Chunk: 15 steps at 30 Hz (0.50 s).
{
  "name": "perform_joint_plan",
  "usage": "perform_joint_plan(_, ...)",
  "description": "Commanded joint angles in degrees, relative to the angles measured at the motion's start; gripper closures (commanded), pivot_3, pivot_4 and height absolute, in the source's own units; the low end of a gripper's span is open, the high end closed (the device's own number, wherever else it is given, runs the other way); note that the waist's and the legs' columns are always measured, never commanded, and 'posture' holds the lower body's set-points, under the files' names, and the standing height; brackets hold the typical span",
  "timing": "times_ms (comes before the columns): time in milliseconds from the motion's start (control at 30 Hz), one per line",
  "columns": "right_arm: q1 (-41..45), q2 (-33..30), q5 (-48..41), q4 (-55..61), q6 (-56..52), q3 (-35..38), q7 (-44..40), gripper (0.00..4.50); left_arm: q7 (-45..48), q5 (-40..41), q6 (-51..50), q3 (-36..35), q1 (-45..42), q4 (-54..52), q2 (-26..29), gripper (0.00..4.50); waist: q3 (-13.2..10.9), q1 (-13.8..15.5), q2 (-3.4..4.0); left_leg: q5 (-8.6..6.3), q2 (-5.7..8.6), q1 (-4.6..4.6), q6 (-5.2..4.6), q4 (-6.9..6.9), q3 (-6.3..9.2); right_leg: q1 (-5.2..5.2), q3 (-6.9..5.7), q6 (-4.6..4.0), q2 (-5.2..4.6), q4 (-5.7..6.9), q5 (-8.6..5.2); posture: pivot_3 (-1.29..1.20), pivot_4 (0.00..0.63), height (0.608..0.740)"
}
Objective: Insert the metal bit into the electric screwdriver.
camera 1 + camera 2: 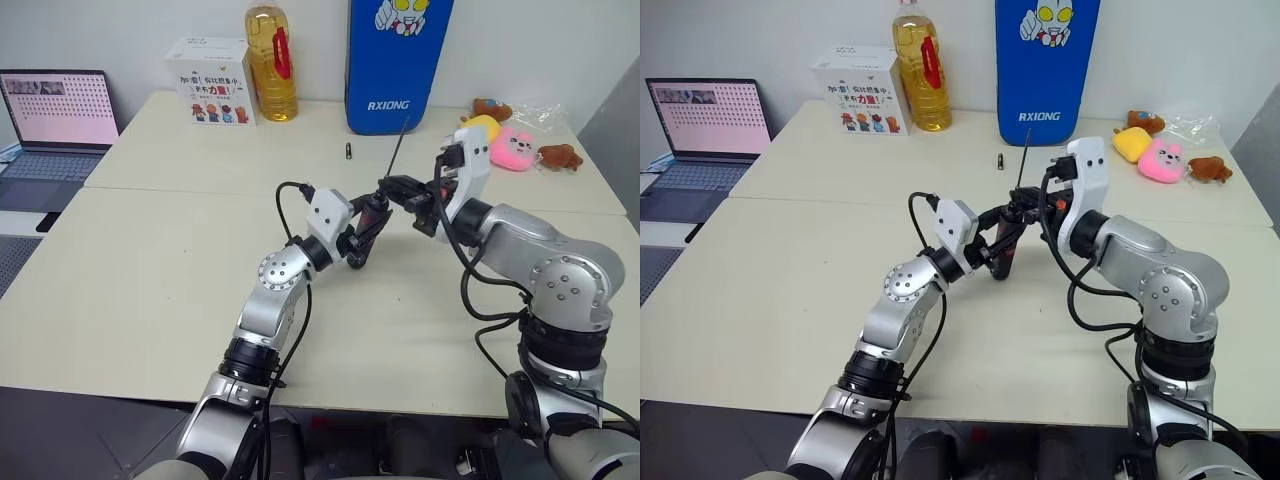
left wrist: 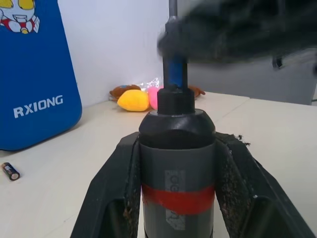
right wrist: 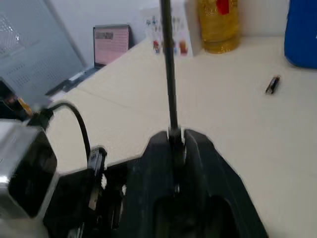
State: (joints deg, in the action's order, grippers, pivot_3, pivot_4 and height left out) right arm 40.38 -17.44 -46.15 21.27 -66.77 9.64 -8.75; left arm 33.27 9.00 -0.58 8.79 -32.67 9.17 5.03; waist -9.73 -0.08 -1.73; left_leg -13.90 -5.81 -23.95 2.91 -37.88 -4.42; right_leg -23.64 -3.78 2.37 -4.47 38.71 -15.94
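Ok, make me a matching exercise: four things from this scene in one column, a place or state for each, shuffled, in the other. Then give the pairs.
1. electric screwdriver
2. metal bit
3. battery
4. oil bottle

a. lying loose on the table
b. pinched in the right gripper
c. standing beside the white box
d. clamped in the left gripper

Pairs: 1-d, 2-b, 3-a, 4-c

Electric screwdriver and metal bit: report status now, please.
Left gripper shut on black, red-banded electric screwdriver. Right gripper pinches thin dark metal bit, held at screwdriver's tip. Small battery lies apart, nothing blocking.
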Motion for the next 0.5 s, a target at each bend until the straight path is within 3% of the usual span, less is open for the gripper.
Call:
perform_joint_plan(33,5.3,-2.9,-4.9,-1.0,1.4,7.4,-2.7,2.98,1.6,1.7,-0.1,-1.3,-3.4,-3.5,1.2,2.83,0.0,0.0,0.0,0.0,0.0,-0.02,0.0,0.01,0.0,0.0,-0.01,0.0,0.0,-0.05,0.0,0.0,0.15,0.74)
perform_joint_plan(133,6.5,-9.4,-14.1,-0.7,-2.2,13.7,-8.0,2.29,5.1,2.8,-4.5,-2.8,-8.1,-2.2,5.5,2.83,-0.1,0.5,0.0,0.0,0.0,-0.14,0.0,-0.01,-0.01,-0.08,-0.03,0.0,0.0,-0.08,0.0,0.0,0.15,0.74)
perform_joint_plan(300,2.3,-15.6,-23.9,1.0,-4.7,17.8,-10.2,1.14,15.5,3.8,-9.8,-4.0,-15.2,1.6,17.1,2.83,-0.1,0.2,0.0,-0.01,-0.01,-0.19,-0.01,0.09,0.03,-0.12,-0.07,0.0,0.03,-0.17,0.0,0.0,0.15,0.74)
perform_joint_plan(433,-6.2,-20.3,-27.6,5.8,-4.6,17.6,-13.6,0.12,30.6,2.1,-9.7,-1.4,-20.1,6.5,29.1,2.83,-0.2,0.0,0.02,-0.01,-0.02,-0.17,-0.01,0.14,-0.02,-0.15,-0.04,0.01,0.03,-0.16,0.0,0.0,0.15,0.74)
perform_joint_plan(500,-10.9,-21.9,-26.7,9.7,-2.9,15.7,-15.9,0.01,37.5,0.8,-7.7,0.6,-21.7,9.3,33.5,2.83,-0.2,0.0,0.03,-0.01,-0.02,-0.16,-0.01,0.15,-0.05,-0.18,-0.01,0.01,0.03,-0.17,0.0,0.0,0.15,0.74)
